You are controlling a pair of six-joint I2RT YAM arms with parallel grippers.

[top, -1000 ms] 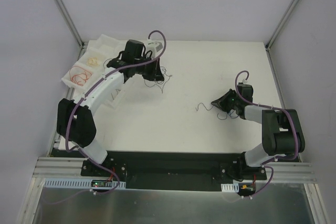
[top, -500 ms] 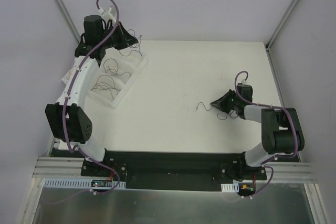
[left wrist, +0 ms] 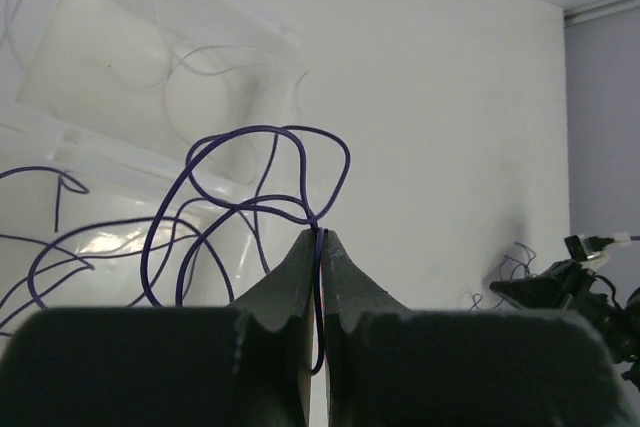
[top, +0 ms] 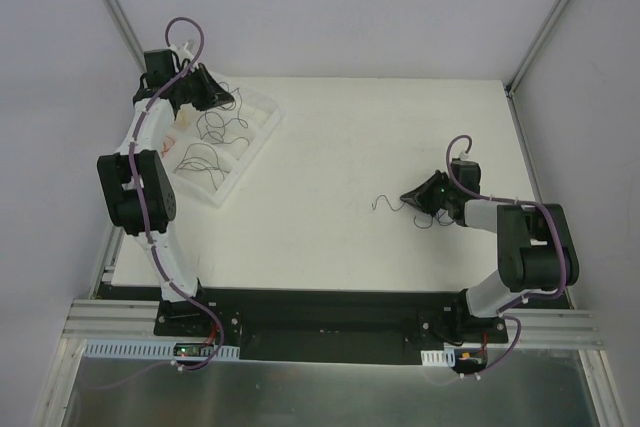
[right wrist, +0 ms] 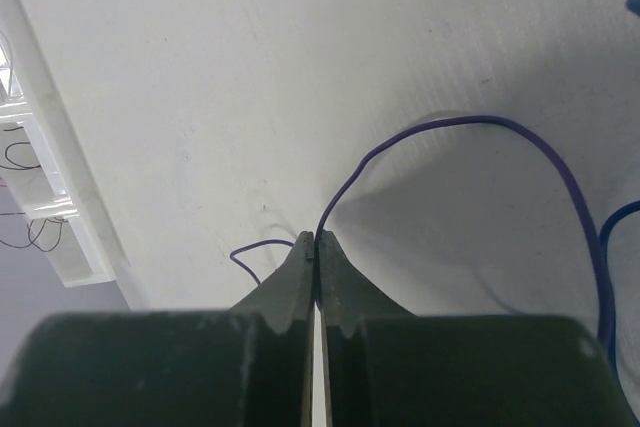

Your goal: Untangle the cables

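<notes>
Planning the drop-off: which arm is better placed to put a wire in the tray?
Likely left. Its jaws hold a looped dark wire above the white tray; the right arm's jaws pinch another wire on the table, well away from it.

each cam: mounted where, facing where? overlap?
Top external: above, behind the bases, looking down at the table; left arm, right arm whole.
Left wrist: on the left gripper, jaws shut on a looped cable, facing over the tray.
Right wrist: on the right gripper, jaws shut on a curved cable, facing the table.
Shared: tray in all.
</notes>
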